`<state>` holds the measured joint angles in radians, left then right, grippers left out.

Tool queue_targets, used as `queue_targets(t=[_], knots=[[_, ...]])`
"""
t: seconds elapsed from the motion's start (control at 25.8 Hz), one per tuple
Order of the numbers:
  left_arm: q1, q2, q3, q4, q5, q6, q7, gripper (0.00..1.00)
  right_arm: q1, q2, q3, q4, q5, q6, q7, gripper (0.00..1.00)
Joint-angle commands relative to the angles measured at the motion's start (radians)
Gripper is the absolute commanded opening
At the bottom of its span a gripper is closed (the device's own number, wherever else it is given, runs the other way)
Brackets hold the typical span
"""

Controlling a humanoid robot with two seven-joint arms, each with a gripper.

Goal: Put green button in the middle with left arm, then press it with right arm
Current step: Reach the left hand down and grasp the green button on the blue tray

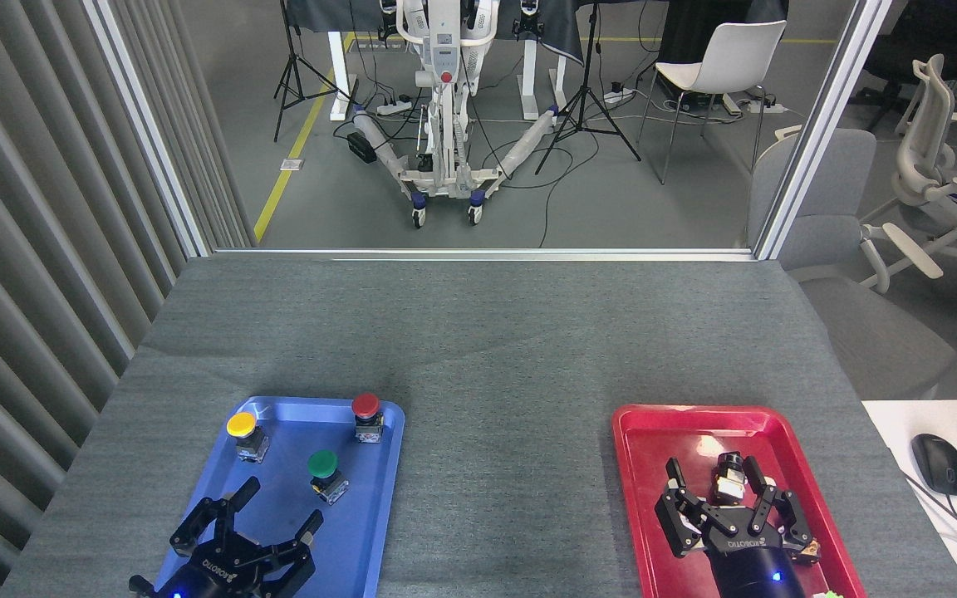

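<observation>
The green button point(324, 473) stands upright in the blue tray point(370, 531), right of the tray's centre. My left gripper point(279, 503) is open over the tray's near part, its fingertips just short of the button and a little to its left, not touching it. My right gripper point(713, 479) hangs open over the red tray point(636, 498), with a small dark and white object point(728, 480) lying between its fingers. The middle point(503, 415) is the grey felt table surface between the two trays.
A yellow button point(243, 433) and a red button point(366, 415) stand at the blue tray's far end. A computer mouse point(939, 462) lies on a white desk at the right. The table's far edge point(478, 256) meets a glass partition.
</observation>
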<state>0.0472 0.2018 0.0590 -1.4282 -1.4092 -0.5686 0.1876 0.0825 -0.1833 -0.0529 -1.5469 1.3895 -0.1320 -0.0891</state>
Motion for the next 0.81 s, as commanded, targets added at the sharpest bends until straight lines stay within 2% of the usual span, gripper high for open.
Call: queue_targets(t=[0.0, 0.19, 0.43, 0.77], knots=[[-0.044, -0.004, -0.038, 0.103, -0.001, -0.002, -0.004, 0.97, 0.008, 0.002, 0.019, -0.006, 0.0, 0.0, 0.002, 0.99], [-0.136, -0.005, -0.097, 0.258, -0.001, 0.001, -0.004, 0.97, 0.017, 0.005, 0.025, -0.006, 0.0, -0.001, 0.005, 0.99], [-0.207, -0.01, -0.102, 0.381, -0.001, 0.004, -0.005, 0.96, 0.017, 0.005, 0.024, -0.004, 0.0, -0.003, 0.003, 0.99], [-0.291, -0.015, -0.149, 0.453, -0.002, 0.055, -0.004, 0.97, 0.014, 0.008, 0.018, -0.01, -0.009, -0.005, -0.003, 1.0]])
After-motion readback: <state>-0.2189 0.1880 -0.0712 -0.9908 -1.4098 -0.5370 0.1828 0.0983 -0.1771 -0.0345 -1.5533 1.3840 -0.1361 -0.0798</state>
